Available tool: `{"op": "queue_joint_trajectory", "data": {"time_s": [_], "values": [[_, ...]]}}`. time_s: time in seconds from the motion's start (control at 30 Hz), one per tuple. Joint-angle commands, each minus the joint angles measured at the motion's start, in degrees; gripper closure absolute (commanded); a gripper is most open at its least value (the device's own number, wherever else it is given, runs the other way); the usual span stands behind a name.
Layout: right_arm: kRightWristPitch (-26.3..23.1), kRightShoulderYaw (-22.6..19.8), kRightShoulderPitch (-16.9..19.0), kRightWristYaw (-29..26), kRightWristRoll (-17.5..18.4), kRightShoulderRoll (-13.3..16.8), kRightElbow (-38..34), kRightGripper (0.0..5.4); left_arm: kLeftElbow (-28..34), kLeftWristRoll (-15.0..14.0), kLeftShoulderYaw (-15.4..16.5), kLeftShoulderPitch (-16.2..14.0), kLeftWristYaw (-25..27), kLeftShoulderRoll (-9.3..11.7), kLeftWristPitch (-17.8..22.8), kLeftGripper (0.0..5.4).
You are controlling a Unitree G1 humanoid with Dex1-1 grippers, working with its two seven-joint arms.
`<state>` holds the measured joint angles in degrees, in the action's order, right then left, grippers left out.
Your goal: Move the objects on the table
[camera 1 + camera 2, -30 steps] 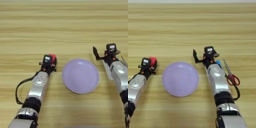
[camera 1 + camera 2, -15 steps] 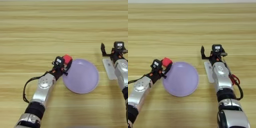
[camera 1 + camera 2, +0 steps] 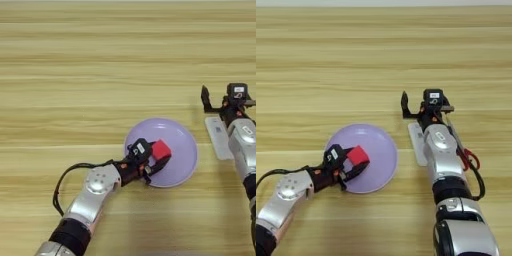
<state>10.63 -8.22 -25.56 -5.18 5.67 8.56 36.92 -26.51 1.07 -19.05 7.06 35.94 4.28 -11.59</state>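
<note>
Over the middle of the lilac plate [image 3: 177, 142], the left gripper [image 3: 156, 159] is clamped on the small red block [image 3: 161, 149]. If it lets go too early, the block could bounce or slide off the rim onto the table [image 3: 100, 75]. The right gripper [image 3: 423, 106] waits beside the plate with its fingers apart. The scissors [image 3: 466, 152] lie by that arm, partly hidden. The small stickers on both grippers can't be read.
</note>
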Motion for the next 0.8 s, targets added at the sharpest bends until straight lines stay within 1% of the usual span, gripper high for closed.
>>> {"op": "queue_joint_trajectory", "data": {"time_s": [0.03,0.1,0.13,0.27,0.6,0.7,0.8], "values": [[-0.21,0.08,-1.06,0.28,-0.21,-0.31,0.07,0.00,-0.25,1.51,-1.95,-0.31,1.21,0.63,1.21,3.22],[-0.23,0.11,-1.03,0.29,-0.22,-0.35,0.00,0.00,-0.21,1.60,-2.20,-0.35,1.34,0.74,1.45,3.22],[-0.24,0.12,-1.00,0.29,-0.23,-0.36,-0.05,0.00,-0.16,1.57,-2.25,-0.35,1.32,0.79,1.51,2.86],[-0.25,0.18,-1.01,0.16,-0.25,-0.34,0.02,0.00,-0.13,1.57,-2.32,-0.29,0.93,0.86,1.62,2.41],[-0.22,0.31,-0.93,-0.11,-0.29,-0.29,0.12,0.00,-0.23,1.55,-2.31,-0.13,0.17,0.83,1.50,1.58],[-0.18,0.37,-0.90,-0.19,-0.32,-0.29,0.23,0.00,-0.16,1.03,-1.69,0.05,-0.23,0.71,1.24,1.32],[-0.17,0.39,-0.93,-0.28,-0.30,-0.24,0.34,0.00,-0.15,-0.21,0.03,0.69,-1.19,0.24,1.36,1.10]]}}
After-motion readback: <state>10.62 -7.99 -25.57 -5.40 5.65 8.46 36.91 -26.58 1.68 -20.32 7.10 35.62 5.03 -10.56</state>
